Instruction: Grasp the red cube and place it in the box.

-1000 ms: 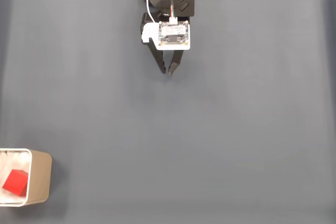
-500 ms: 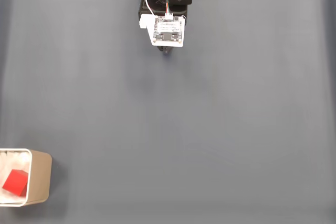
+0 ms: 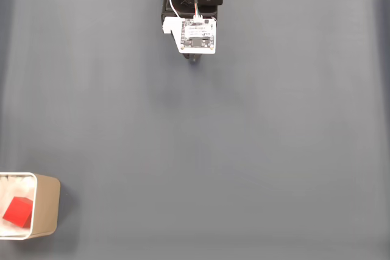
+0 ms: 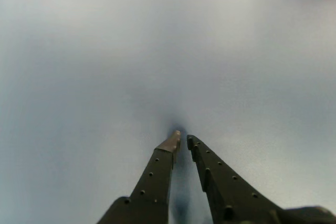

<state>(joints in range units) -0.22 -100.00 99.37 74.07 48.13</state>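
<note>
Folded back against its base at the top centre of the fixed view, the arm has tucked in over the last second, so that the two fingers, then stretched down the frame, now show as no more than a dark tip below the white camera board (image 3: pixel 197 35). Nearest the lens in the wrist view, the gripper (image 4: pixel 182 140) has its fingers almost together, only a narrow slit between the tips, and they hold nothing; whether the tips touch the grey tabletop (image 4: pixel 105 51) close beyond them cannot be told. Farther out, at the lower left corner of the fixed view, the red cube (image 3: pixel 17 211) already lies inside the box (image 3: pixel 47 206), on its white interior, the box partly cut by the frame edge. By the look of it the placing is done and the arm is at rest; nothing more seems called for than staying parked clear of the box.
</note>
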